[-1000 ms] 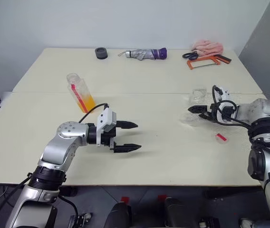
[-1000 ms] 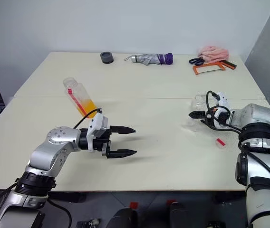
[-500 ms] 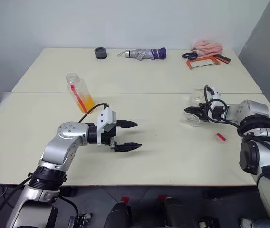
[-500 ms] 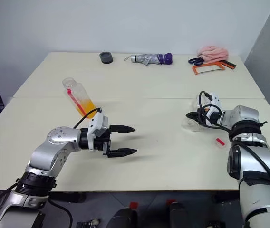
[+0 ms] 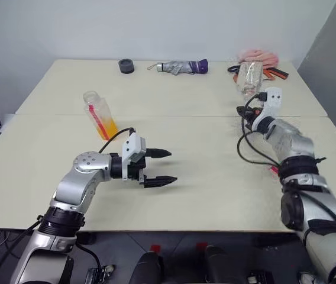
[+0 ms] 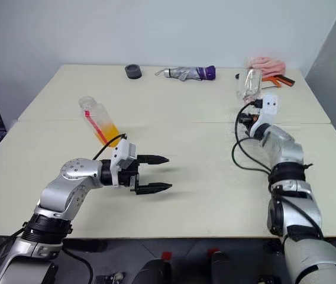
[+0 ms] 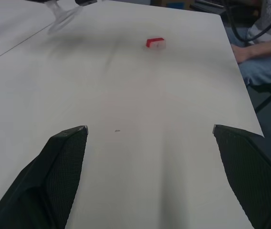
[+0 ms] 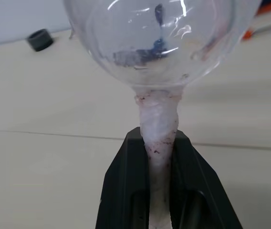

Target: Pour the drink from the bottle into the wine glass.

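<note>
Now | left claw (image 5: pixel 163 167) spread | right claw (image 8: pixel 159 157) pinching wine glass (image 5: pixel 248 77) (stem) | bottle (image 5: pixel 99 115) label unreadable

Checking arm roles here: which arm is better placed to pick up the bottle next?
Left. The left gripper is open and near the bottle; the right gripper is shut on the wine glass.

Bottle (image 5: pixel 99 115): on table (image 5: pixel 203 183), behind left pincer (image 5: pixel 160 167). Wine glass (image 5: pixel 248 77): above right pincer (image 5: pixel 252 112), stem between its fingers. Small block (image 7: pixel 155 43): on table, ahead of left pincer, near right arm
</note>
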